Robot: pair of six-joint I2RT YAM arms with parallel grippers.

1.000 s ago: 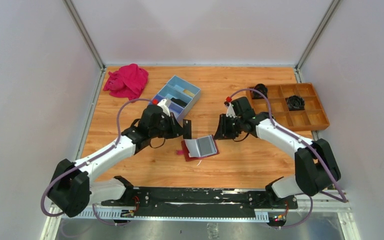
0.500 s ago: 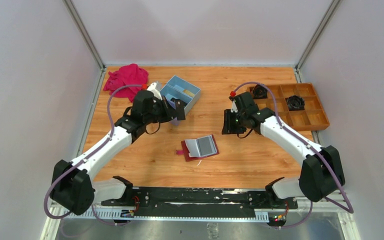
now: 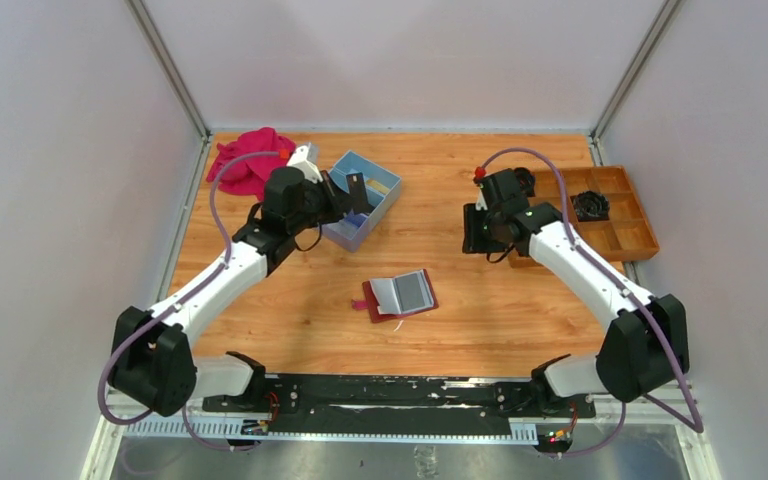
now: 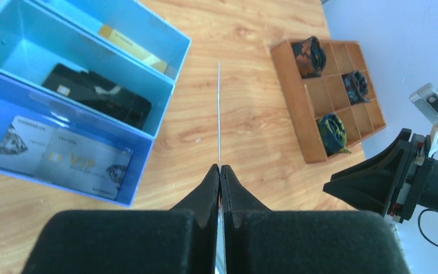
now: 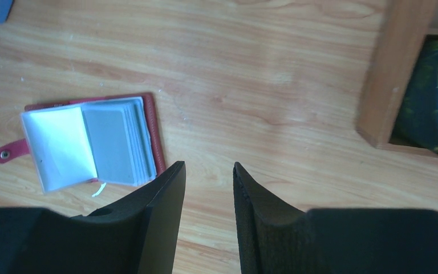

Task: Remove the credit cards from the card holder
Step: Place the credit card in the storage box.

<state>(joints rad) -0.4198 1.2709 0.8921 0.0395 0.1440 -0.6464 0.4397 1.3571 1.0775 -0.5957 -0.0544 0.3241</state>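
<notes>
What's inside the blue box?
The blue box has three sections: two silvery cards in one, two overlapping black cards in the middle, a yellow card in the last. Anything lying under those cards is hidden.

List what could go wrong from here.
1. The left gripper pinches a credit card by one end only, so the card could slip or twist.
2. In the left wrist view that card lines up with the bare table beside the blue box, so a release now might miss the compartments.
3. The card holder lies open and unheld, with the open right gripper apart from it. Pulling the next card may drag it.
</notes>
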